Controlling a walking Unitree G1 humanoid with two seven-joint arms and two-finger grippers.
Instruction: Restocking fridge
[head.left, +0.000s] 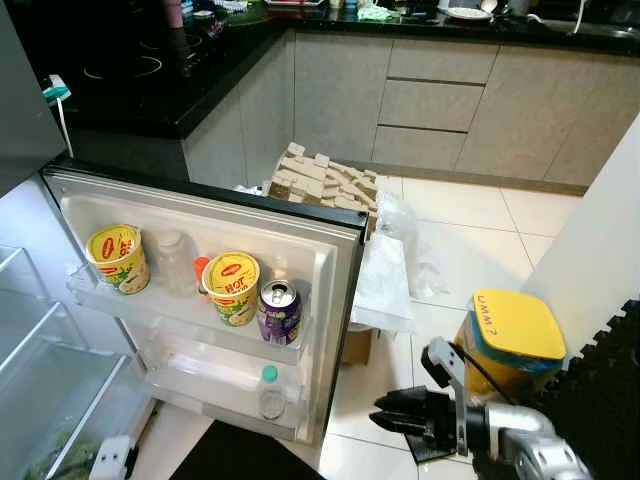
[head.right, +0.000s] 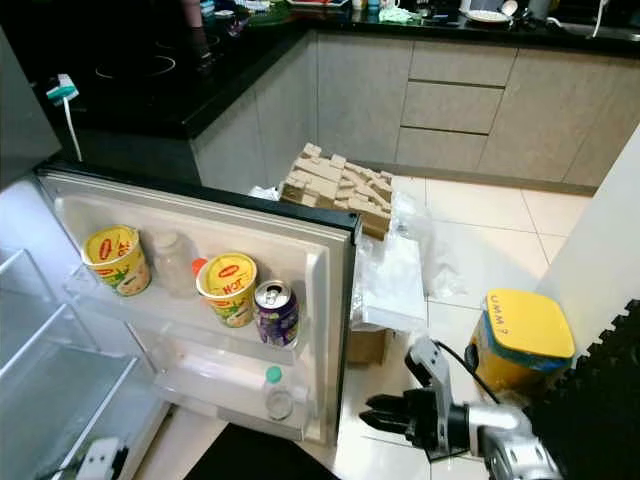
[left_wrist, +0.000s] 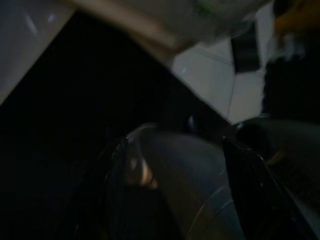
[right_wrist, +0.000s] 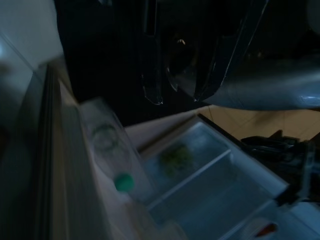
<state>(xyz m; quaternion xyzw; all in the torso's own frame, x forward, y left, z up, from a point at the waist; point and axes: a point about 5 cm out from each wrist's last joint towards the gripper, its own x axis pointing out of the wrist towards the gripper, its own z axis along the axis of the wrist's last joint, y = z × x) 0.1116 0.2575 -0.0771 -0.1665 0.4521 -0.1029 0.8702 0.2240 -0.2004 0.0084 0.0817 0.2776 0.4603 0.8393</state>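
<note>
On the fridge door's upper shelf (head.left: 180, 318) I see two yellow noodle cups (head.left: 118, 258), a clear jar (head.left: 176, 262) and a purple can (head.left: 279, 311); a green-capped bottle (head.left: 271, 393) stands below. My right gripper (head.left: 385, 412) hovers empty beside the door's edge, fingers near together. I cannot tell how the left gripper (left_wrist: 175, 185) stands.

fridge door (head.left: 335, 262): glossy white plastic, clear plastic shelves
cups (head.left: 230, 287): 2, glossy printed paper with foil-like lids
can (head.left: 279, 311): shiny metal, purple print
bottle (head.left: 271, 392): clear plastic, green cap
counter (head.left: 190, 95): polished black stone
floor (head.left: 470, 235): glossy pale tiles
tub (head.left: 511, 341): smooth yellow plastic lid
right pincer (head.left: 400, 415): matt black fingers, silver metal arm
</note>
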